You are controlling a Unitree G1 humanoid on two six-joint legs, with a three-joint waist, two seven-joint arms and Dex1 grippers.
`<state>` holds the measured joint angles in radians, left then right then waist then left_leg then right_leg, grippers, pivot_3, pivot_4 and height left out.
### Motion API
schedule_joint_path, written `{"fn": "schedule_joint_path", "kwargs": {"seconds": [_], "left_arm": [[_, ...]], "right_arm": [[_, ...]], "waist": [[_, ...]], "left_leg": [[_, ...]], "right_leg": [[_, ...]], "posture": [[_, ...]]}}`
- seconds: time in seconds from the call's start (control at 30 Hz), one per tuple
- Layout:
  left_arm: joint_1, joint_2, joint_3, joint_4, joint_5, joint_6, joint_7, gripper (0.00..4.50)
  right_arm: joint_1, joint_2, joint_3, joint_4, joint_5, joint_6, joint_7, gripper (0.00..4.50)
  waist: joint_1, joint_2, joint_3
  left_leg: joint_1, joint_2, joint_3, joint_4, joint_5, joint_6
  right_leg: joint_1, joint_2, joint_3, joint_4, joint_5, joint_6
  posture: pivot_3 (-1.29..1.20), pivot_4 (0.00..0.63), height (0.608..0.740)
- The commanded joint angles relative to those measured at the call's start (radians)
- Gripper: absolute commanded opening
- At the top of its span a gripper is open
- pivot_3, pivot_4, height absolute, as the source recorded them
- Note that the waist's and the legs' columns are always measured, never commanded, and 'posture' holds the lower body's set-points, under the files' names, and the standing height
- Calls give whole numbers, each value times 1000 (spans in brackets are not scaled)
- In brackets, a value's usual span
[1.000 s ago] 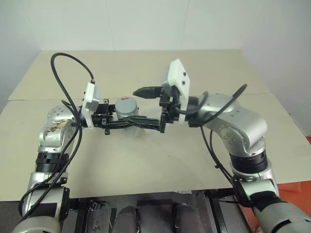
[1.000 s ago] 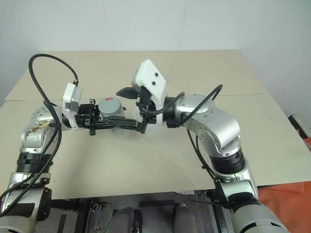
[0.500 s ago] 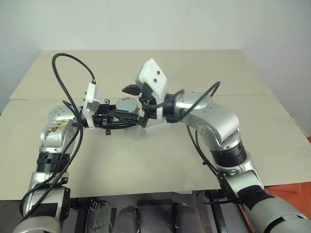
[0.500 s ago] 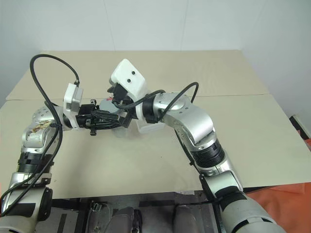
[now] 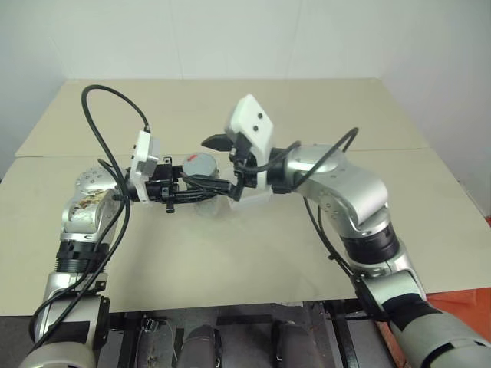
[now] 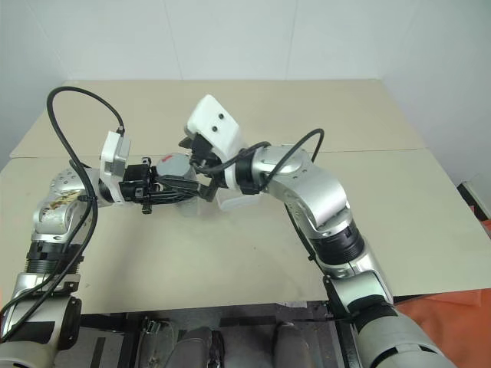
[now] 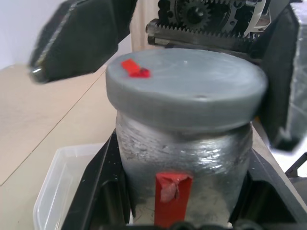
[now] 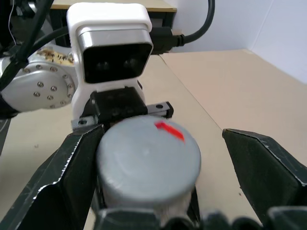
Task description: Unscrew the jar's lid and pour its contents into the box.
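Observation:
My left gripper (image 5: 198, 184) is shut on the silvery-grey jar (image 7: 184, 158), which stands upright with a red stripe (image 7: 171, 194) on its side, held above the table. The grey lid (image 7: 187, 88) sits on the jar and carries a red mark. My right gripper (image 8: 160, 136) is open, with one black finger on each side of the lid (image 8: 148, 160) and a gap on one side only. The clear whitish box (image 5: 257, 198) lies on the table just below and beside the jar. The contents are hidden inside the jar.
The beige table (image 5: 253, 253) reaches well to the front, right and back of the arms. A seam (image 5: 399, 149) runs across it behind the grippers. A black cable (image 5: 115, 100) loops up from the left wrist camera.
My right gripper has moved left from beside the jar, and its open fingers now stand on either side of the lid. The left gripper and the jar have stayed in place.

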<state>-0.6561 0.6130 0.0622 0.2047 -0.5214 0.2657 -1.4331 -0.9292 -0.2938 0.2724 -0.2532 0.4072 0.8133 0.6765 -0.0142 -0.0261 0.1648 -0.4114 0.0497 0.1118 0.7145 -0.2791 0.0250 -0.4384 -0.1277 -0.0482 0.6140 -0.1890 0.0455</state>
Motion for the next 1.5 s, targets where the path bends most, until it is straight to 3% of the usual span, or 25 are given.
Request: {"fn": "schedule_joint_path", "kwargs": {"seconds": [0.03, 0.57, 0.87, 1.17, 1.5], "left_arm": [[-2, 16, 23, -43, -31, -4, -16, 2007], [-6, 23, 17, -33, -26, -13, -27, 2007], [-15, 16, 10, -24, -21, -19, -29, 2007], [-15, 12, 8, -24, -20, -24, -35, 2007], [-8, 12, 9, -31, -18, -29, -32, 2007]], "right_arm": [[11, -39, -62, -34, -2, -14, -3, 4480], [71, -114, -85, -140, 87, 1, 68, 4480], [21, -55, -102, -149, 174, 89, 25, 4480], [-56, -6, -80, -114, 172, 220, -70, 4480], [-86, 11, -37, -93, 150, 227, -83, 4480]], "waist": [[-1, 0, 0], [1, 0, 0], [0, 0, 0], [1, 0, 0], [0, 0, 0]], "left_leg": [[0, 0, 0, 0, 0, 0], [0, 0, 0, 0, 0, 0], [0, 0, 0, 0, 0, 0], [0, 0, 0, 0, 0, 0], [0, 0, 0, 0, 0, 0]], "right_leg": [[0, 0, 0, 0, 0, 0], [0, 0, 0, 0, 0, 0], [0, 0, 0, 0, 0, 0], [0, 0, 0, 0, 0, 0], [0, 0, 0, 0, 0, 0]], "posture": [[0, 150, 740], [0, 150, 740], [0, 150, 740], [0, 150, 740], [0, 150, 740]]}}
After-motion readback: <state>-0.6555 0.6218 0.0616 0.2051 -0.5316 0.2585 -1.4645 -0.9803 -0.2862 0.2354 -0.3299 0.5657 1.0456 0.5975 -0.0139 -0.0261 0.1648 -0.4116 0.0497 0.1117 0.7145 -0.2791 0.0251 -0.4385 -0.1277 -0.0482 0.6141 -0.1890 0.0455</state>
